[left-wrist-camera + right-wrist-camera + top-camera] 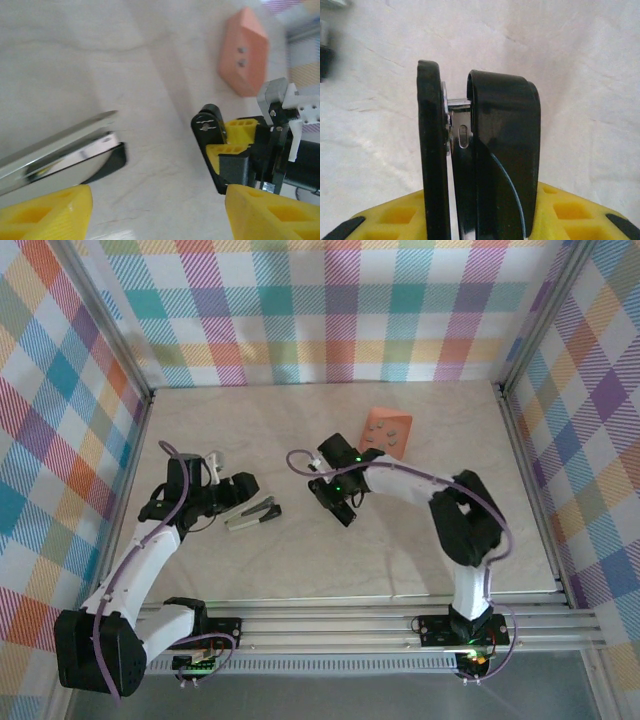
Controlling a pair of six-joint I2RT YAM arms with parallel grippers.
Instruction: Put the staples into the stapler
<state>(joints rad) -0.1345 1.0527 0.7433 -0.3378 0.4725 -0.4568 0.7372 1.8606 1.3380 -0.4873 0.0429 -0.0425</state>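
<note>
**Top external view**
- Surface (300, 565): pale and marbled, walled in by checked panels.
- Left tool (238, 490): left of centre, fingers spread, nothing between them.
- Long silver part with a black end (255, 512): lies flat on the surface just to the right of the left tool. I cannot tell whether it is a second stapler.
- Right tool (340, 502): centre of the frame, closed around a black stapler (346, 512).
- Orange tray (386, 431): flat on the surface, up and to the right of the right tool and apart from it.

**Left wrist view**
- Left tool (157, 195): yellow fingers (50, 212) in the two lower corners, set wide apart with bare surface (150, 75) between them.
- Silver part (65, 150): at the left edge, just above the left finger.
- Right tool (232, 137): right of centre, with the stapler's (207, 125) riveted black end sticking out of it to the left.
- Orange tray (245, 50): upper right.

**Right wrist view**
- Right tool (480, 215): yellow fingers (395, 217) at the lower edge, pinching the stapler.
- Stapler (500, 150): centre of the frame, turned on its side and seen end-on. A thin black plate is on the left and a thick black body on the right, with a metal strip and a small slot between them.
</note>
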